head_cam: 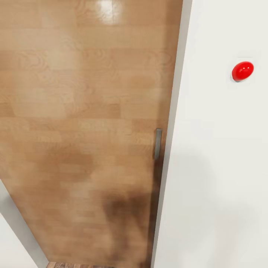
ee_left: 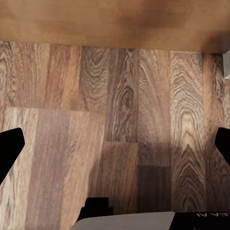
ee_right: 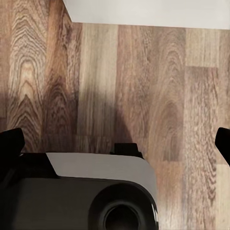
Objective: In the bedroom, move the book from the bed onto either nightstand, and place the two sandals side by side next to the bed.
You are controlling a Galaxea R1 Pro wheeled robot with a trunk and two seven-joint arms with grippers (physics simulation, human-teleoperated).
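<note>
I face a closed light brown wooden door (head_cam: pixel 85 111) with a slim grey handle (head_cam: pixel 158 143) at its right edge. My left gripper (ee_left: pixel 115 146) hangs open over dark wood-plank floor (ee_left: pixel 120 105), its black fingertips (ee_left: pixel 9 148) far apart with nothing between them. My right gripper (ee_right: pixel 117 143) is open too, empty, above the same floor (ee_right: pixel 143 86).
A white wall (head_cam: pixel 216 167) stands right of the door, bearing a round red button (head_cam: pixel 242 70). A white frame edge (head_cam: pixel 11 230) runs at lower left. The door's lower edge (ee_left: pixel 110 19) and the wall's foot (ee_right: pixel 143 12) lie close ahead. My grey base (ee_right: pixel 96 191) is below the right gripper.
</note>
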